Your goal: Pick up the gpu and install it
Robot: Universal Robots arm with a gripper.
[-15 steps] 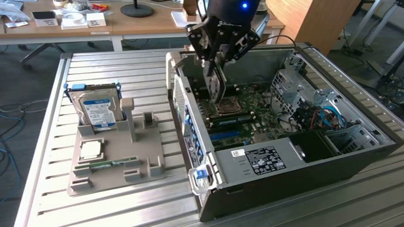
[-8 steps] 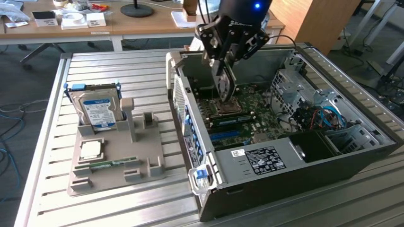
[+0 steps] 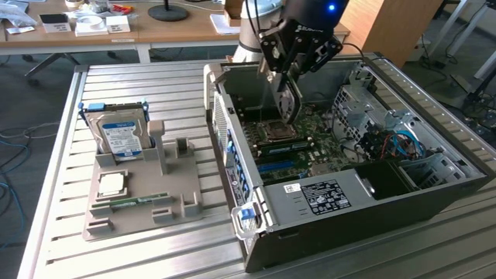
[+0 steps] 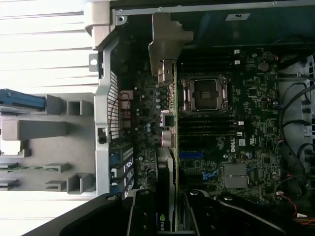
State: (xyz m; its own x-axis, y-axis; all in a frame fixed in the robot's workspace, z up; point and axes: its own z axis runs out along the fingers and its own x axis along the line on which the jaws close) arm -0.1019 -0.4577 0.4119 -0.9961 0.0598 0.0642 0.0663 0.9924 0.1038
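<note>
The gpu [image 3: 286, 100] is a thin dark card hanging on edge from my gripper [image 3: 287, 74], above the motherboard [image 3: 314, 136] inside the open computer case [image 3: 232, 145]. Its lower edge hovers near the CPU socket [image 3: 277, 131]. In the wrist view the gpu [image 4: 168, 123] shows edge-on, running away from the gripper [image 4: 167, 219]. Its pale metal bracket [image 4: 167, 42] sits at the far end by the case's rear wall. The fingers [image 4: 142, 211] are closed on either side of the card. I cannot tell whether the card touches the board.
A grey parts holder [image 3: 182, 192] lies on the slatted table at the exterior view's left, carrying a silver hard drive [image 3: 120, 136], a green memory stick [image 3: 139, 201] and a square chip [image 3: 112, 184]. Drive cages and cables [image 3: 387, 142] fill the case's far side. A cluttered desk [image 3: 155, 32] stands behind.
</note>
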